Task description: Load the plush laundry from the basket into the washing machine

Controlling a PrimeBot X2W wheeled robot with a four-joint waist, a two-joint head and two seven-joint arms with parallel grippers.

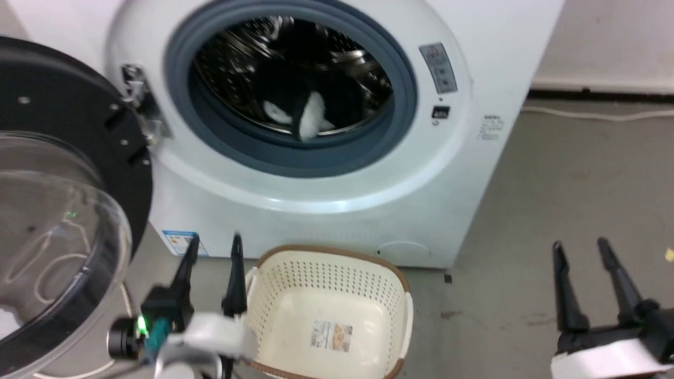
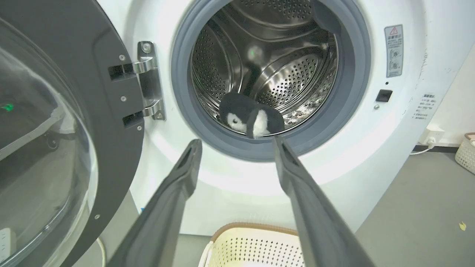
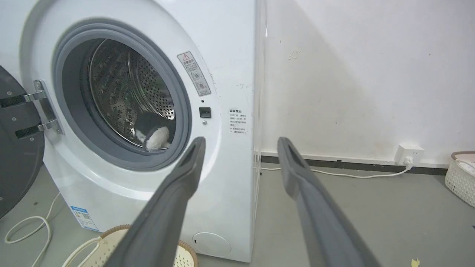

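Observation:
The black-and-white plush laundry (image 1: 308, 108) (image 2: 250, 118) (image 3: 152, 133) lies inside the steel drum of the white washing machine (image 1: 295, 173) (image 2: 371, 155) (image 3: 230, 48), near the front of the grey seal. The machine's black-rimmed domed door (image 1: 58, 221) (image 2: 52, 148) stands wide open at the left. On the floor before the machine sits the cream basket (image 1: 326, 310) (image 2: 256, 244) with only its label on the floor. My left gripper (image 1: 213, 247) (image 2: 237, 142) is open, just left of the basket. Over the floor at the lower right my right gripper (image 1: 579, 247) (image 3: 241, 142) is open with nothing in it.
A white cable (image 3: 22, 230) loops on the grey floor by the machine's left foot. Another cable (image 3: 334, 174) runs along the wall to a socket (image 3: 408, 154). A second pale basket (image 3: 460, 181) (image 2: 465, 152) stands far right. Open floor (image 1: 553, 200) lies right of the machine.

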